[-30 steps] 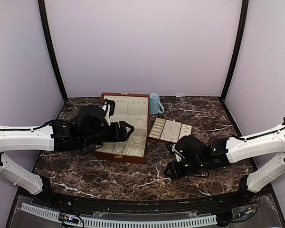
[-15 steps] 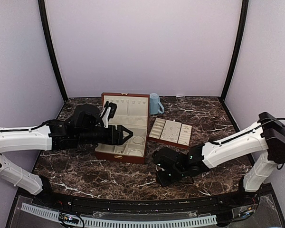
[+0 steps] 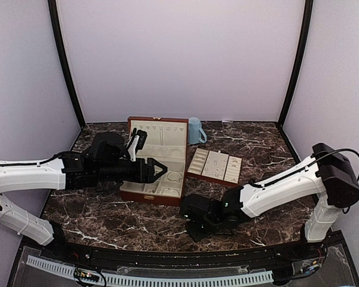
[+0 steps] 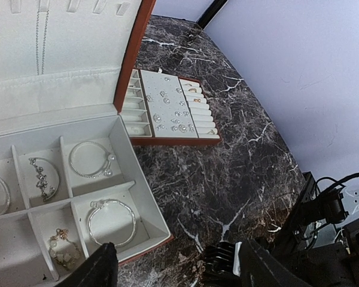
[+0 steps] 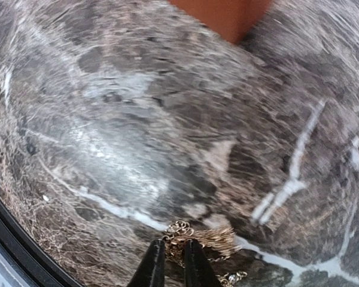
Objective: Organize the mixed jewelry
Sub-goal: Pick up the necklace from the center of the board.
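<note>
Mixed jewelry (image 4: 173, 113), silvery and gold-toned specks, sits in the flat cream-lined tray (image 4: 173, 142) right of the reddish-brown wooden box (image 4: 133, 54); one thin gold chain (image 5: 198, 236) lies on the near dark marble table (image 5: 137, 119) at the right gripper (image 5: 172, 248), its jaws narrowed to a slit, grip unclear; the left gripper (image 4: 178, 258) gapes empty over the box

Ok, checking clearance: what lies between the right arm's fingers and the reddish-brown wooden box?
Right wrist view: a tangled gold chain at the fingers, then bare dark marble tabletop to the box.
</note>
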Robot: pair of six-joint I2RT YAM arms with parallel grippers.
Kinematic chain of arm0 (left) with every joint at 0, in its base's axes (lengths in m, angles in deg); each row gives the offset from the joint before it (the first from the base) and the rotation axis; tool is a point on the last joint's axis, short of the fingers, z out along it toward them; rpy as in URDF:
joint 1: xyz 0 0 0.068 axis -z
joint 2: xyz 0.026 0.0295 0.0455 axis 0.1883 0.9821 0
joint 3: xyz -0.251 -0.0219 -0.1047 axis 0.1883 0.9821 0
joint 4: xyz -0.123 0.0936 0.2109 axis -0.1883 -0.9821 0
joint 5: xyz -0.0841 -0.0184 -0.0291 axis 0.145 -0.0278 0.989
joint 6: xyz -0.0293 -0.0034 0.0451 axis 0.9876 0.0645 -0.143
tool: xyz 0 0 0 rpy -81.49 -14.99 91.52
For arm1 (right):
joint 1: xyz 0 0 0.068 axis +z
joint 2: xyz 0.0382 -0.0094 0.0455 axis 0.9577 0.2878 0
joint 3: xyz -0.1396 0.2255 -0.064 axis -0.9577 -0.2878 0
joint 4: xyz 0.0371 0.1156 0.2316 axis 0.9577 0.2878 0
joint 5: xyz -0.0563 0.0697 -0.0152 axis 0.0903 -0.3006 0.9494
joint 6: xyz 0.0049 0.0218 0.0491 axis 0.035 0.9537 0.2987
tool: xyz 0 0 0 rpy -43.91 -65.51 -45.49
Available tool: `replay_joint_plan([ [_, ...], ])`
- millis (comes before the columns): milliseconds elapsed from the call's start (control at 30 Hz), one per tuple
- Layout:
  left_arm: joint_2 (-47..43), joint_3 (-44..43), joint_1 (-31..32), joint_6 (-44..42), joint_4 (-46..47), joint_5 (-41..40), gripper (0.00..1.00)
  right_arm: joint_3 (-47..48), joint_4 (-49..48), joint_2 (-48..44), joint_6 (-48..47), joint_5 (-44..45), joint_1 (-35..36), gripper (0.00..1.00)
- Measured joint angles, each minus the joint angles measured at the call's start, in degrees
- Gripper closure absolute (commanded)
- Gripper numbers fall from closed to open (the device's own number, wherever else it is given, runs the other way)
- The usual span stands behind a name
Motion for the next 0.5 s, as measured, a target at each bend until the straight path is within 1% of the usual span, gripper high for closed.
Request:
replay_joint_plan([
  [67,0.0,0.2,0.0,0.1,0.2,0.0,0.28,1.2,0.5,0.8,0.0,0.8,0.4,1.0],
  [300,-0.7,1.5,-0.3,0.1,0.2,-0.3,0.28,2.7,2.0,0.2,0.3,4.8,-0.5,1.0],
  [367,-1.3,2.2,-0.3,-0.3,0.5,-0.3,0.28,1.9,1.2,-1.7,0.4,4.4,-1.8,1.0],
  [500,-2.8,4.8,-0.3,-2.0,3.3,0.8,0.28,-1.1,-2.5,-8.4,0.7,2.1,-5.6,1.0],
])
